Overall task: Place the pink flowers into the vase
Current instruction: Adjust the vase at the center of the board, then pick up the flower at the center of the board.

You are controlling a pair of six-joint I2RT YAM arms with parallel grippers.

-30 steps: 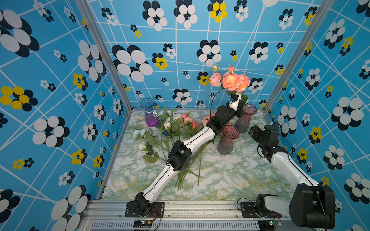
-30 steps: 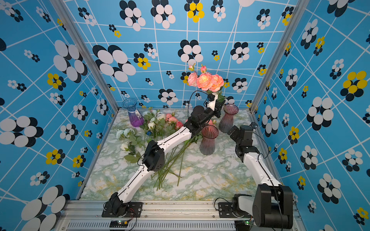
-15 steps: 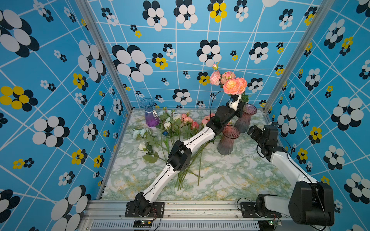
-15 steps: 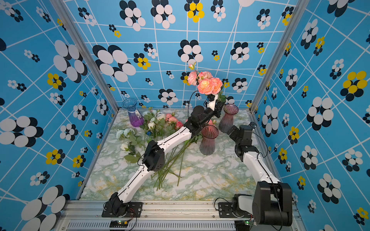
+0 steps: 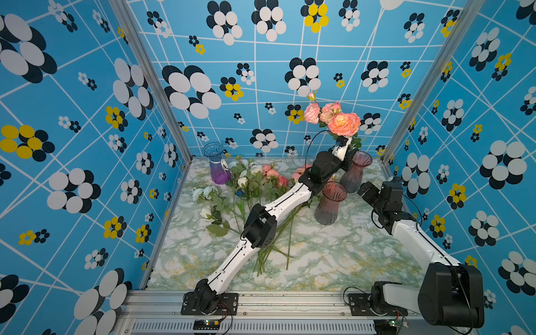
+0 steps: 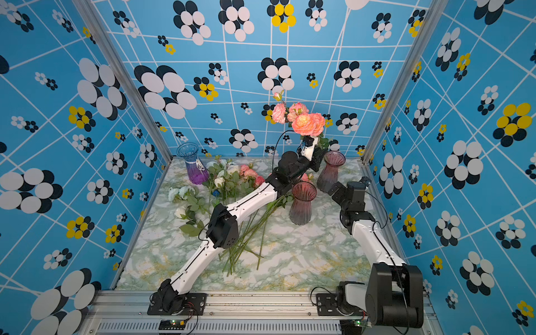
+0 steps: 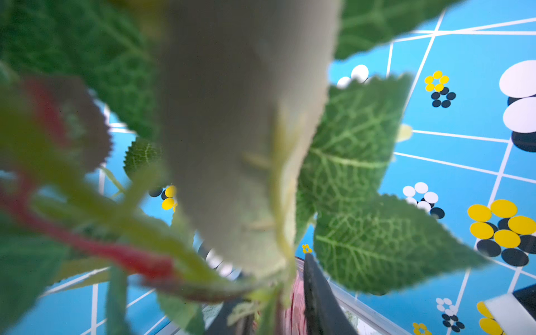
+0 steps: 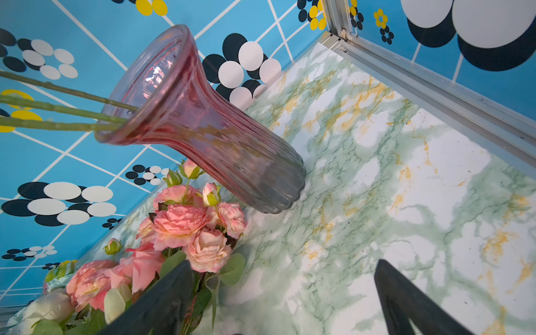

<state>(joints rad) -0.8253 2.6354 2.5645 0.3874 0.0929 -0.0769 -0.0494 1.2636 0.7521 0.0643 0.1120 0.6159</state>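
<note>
A bunch of pink flowers [image 5: 343, 123] [image 6: 307, 123] stands upright over the far pink ribbed vase [image 5: 355, 174] [image 6: 330, 171] at the back right. In the right wrist view its green stems [image 8: 58, 116] run into the mouth of that vase [image 8: 203, 124]. My left gripper [image 5: 349, 155] [image 7: 272, 304] sits at the vase's rim, its jaws slightly apart around the stems, with a gap beside them. More pink flowers [image 5: 272, 174] [image 8: 185, 223] lie on the table. My right gripper [image 5: 367, 191] [image 8: 284, 319] stands wide open near the vase, holding nothing.
A second pink vase [image 5: 330, 206] stands nearer, beside my left forearm. A blue and purple vase [image 5: 217, 165] stands at the back left. White flowers [image 5: 203, 193] and loose stems [image 5: 272, 246] lie under the left arm. Patterned walls [image 5: 435, 162] close in three sides.
The left jaws have parted from shut. The pink bunch has sunk a little and leaned right over the far vase. The right arm has barely moved.
</note>
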